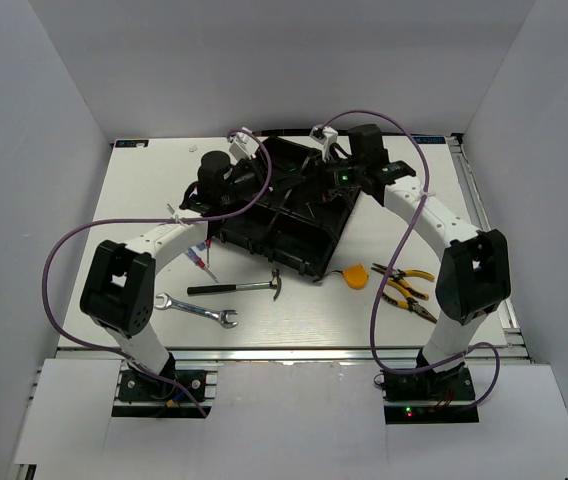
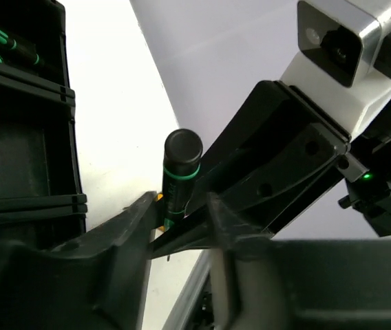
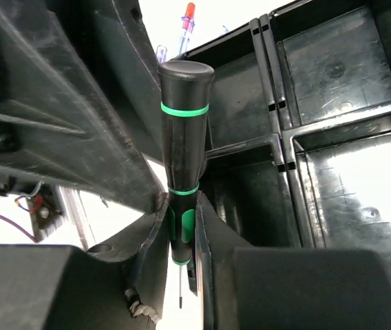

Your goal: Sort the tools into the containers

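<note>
— Right claw point(image 3: 182, 206)?
— Pinched narrow on the green grip of the black screwdriver with green rings point(image 3: 184, 137), held above the far end of the black plastic organizer tray point(image 3: 340, 185).
— Left claw point(image 2: 180, 206)?
— Its fingers flank the same screwdriver; whether they grip it, I cannot tell.

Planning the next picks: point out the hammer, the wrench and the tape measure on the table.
hammer point(image 1: 226, 288): top external view, on its black handle.
wrench point(image 1: 196, 310): top external view, middle of its shank.
tape measure point(image 1: 355, 275): top external view, centre of its orange case.
</note>
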